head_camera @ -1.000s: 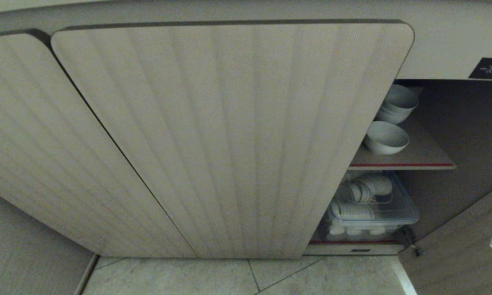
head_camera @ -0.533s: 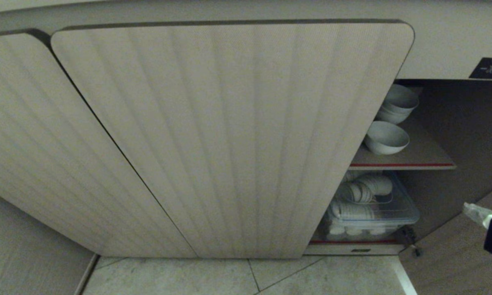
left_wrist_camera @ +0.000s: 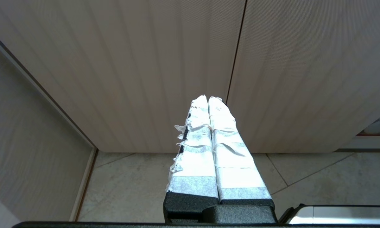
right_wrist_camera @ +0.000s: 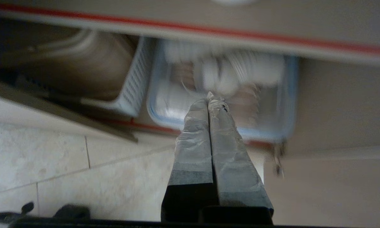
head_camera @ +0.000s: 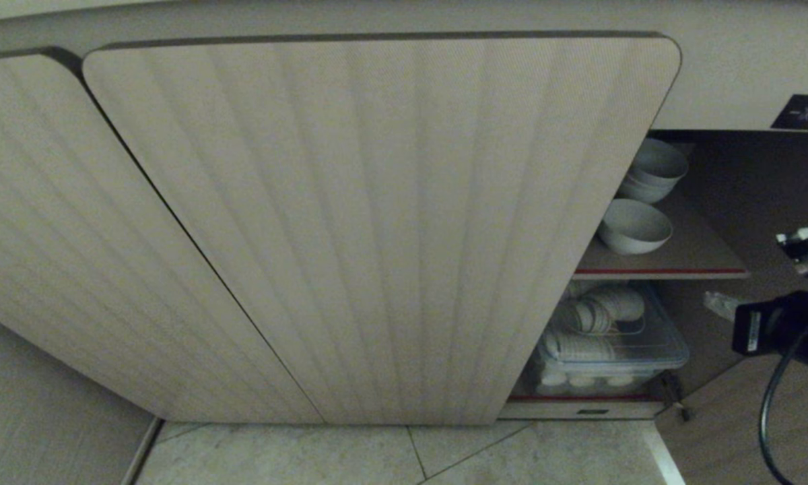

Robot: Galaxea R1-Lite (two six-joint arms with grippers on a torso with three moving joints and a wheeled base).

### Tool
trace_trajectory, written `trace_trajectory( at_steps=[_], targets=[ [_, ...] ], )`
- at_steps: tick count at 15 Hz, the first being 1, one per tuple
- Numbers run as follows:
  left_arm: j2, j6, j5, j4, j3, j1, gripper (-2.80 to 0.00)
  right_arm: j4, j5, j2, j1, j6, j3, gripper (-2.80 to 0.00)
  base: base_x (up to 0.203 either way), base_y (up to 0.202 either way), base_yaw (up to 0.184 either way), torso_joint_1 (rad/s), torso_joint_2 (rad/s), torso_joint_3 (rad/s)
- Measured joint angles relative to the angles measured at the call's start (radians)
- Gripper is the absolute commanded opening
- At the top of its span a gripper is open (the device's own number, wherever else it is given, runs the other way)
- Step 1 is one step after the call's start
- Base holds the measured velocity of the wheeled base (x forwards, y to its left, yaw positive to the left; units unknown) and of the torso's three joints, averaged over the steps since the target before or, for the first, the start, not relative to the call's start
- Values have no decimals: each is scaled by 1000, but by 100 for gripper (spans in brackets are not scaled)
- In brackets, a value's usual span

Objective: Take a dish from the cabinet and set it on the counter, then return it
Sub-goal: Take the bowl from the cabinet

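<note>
One bowl (head_camera: 633, 226) sits alone on the upper shelf (head_camera: 687, 259) of the open cabinet (head_camera: 377, 222), just in front of a stack of bowls (head_camera: 653, 171). Below the shelf, a clear bin (head_camera: 613, 343) holds more white dishes. Right gripper (head_camera: 717, 303) hangs in front of the open compartment, beside the bin and lower than the bowl, fingers (right_wrist_camera: 209, 133) pressed together, nothing held. Left gripper (left_wrist_camera: 208, 98) faces the closed doors above the floor tiles (left_wrist_camera: 129, 186), fingers (left_wrist_camera: 221, 142) also clenched, empty.
</note>
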State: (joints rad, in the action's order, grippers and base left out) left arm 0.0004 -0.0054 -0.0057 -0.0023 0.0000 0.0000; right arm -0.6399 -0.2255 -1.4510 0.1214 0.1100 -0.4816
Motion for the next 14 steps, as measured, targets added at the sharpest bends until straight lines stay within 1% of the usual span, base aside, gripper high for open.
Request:
trace_trajectory(
  at_steps=[3, 5, 8, 10, 14],
  targets=[
    [0, 0, 0, 0, 0, 0, -280, -100, 6, -80, -48, 4, -29, -280, 0, 0, 0, 0, 0, 0],
    [0, 0, 0, 0, 0, 0, -280, -136, 30, -122, -72, 3, -50, -280, 0, 0, 0, 0, 0, 0],
    [0, 0, -1, 0, 0, 0, -280, -144, 104, -173, -92, -4, -101, -280, 0, 0, 0, 0, 0, 0],
    [0, 0, 0, 0, 0, 0, -280, -145, 126, -200, -94, -15, -137, -280, 0, 0, 0, 0, 0, 0],
    [0, 0, 0, 0, 0, 0, -280, -146, 144, -236, -91, -43, -181, -280, 0, 0, 0, 0, 0, 0]
  ],
)
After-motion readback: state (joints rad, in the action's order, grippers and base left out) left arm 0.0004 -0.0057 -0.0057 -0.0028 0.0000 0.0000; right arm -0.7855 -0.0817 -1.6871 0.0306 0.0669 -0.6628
